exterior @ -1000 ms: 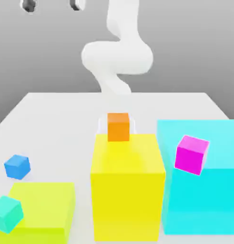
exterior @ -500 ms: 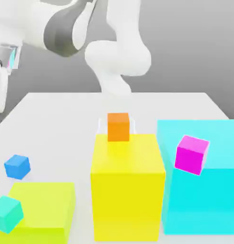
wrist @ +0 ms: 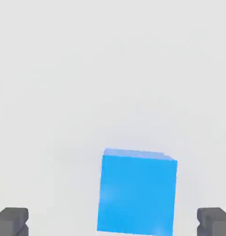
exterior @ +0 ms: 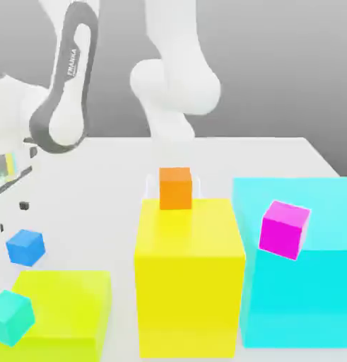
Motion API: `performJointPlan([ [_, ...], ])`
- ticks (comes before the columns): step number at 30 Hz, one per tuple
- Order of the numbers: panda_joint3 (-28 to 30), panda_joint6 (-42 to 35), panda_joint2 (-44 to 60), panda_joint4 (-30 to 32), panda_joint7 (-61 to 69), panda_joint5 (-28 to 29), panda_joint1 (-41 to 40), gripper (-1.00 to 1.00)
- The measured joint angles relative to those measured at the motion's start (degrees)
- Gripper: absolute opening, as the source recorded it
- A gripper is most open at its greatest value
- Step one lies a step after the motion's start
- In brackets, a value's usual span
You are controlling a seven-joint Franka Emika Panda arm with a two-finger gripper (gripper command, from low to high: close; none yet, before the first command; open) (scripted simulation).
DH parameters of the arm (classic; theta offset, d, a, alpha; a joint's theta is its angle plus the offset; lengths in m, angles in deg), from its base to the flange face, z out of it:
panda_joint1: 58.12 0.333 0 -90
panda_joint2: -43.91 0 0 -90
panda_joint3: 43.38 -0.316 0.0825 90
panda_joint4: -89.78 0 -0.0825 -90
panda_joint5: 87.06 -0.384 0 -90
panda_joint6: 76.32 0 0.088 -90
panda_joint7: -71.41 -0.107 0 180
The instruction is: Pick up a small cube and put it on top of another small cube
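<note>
a white table (exterior: pixel 98 177) held several coloured blocks. the small blue cube (exterior: pixel 25 247) sat on the bare table at about nine o'clock in the exterior view, just above a low lime block (exterior: pixel 63 304) at seven o'clock. a small teal cube (exterior: pixel 10 317) rested at the lime block's near corner. a tall yellow block (exterior: pixel 190 283) stood at six o'clock with a small orange cube (exterior: pixel 176 188) on top, and a large cyan block (exterior: pixel 303 269) at four o'clock carried a tilted magenta cube (exterior: pixel 283 230).

the robot arm (exterior: pixel 66 92) reached down toward nine o'clock, and the gripper (exterior: pixel 12 216) hovered just above the blue cube, with two dark fingertips (exterior: pixel 23 206) showing there. in the hand view the blue cube (wrist: pixel 136 191) lay between the two finger pads (wrist: pixel 12 221), with clear table on both sides of it: the jaws stood wide open and held nothing.

risks, as a judgement: in the hand view the cube sat slightly nearer one pad, so that pad might touch first on closing and push or twist the cube. descending too far could jam the tips against the table. closing too high could pinch only the top edge, letting the cube slip during the lift. the lime block and teal cube were near, so a drifting approach might bump them. later, placing on another small cube leaves little margin, and an off-centre release could topple it.
</note>
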Motion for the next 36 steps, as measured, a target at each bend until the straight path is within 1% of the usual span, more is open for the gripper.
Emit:
performJointPlan([
  [3,-1.9,4.1,5.0,-0.8,1.9,-3.0,-1.4,0.0],
  [6,-4.0,8.4,10.4,-1.7,3.0,-4.4,-3.1,0.0],
  [7,-4.3,9.2,11.3,-1.8,3.2,-4.6,-3.4,-1.0],
  [14,-4.4,9.1,11.1,-1.8,3.1,-4.5,-3.5,-1.0],
  [16,-3.6,6.9,8.4,-1.3,2.4,-3.7,-2.9,-1.0],
  [21,-1.9,0.0,-0.1,0.2,-0.6,0.4,-2.1,-1.0],
  [22,-2.0,-1.4,-0.8,-0.4,-1.3,1.1,-1.7,-1.0],
  [27,-4.4,-8.3,-1.1,-7.1,-5.0,2.8,2.3,-1.0],
  [36,-9.3,-20.8,0.3,-21.0,-10.6,3.6,10.1,-1.0],
])
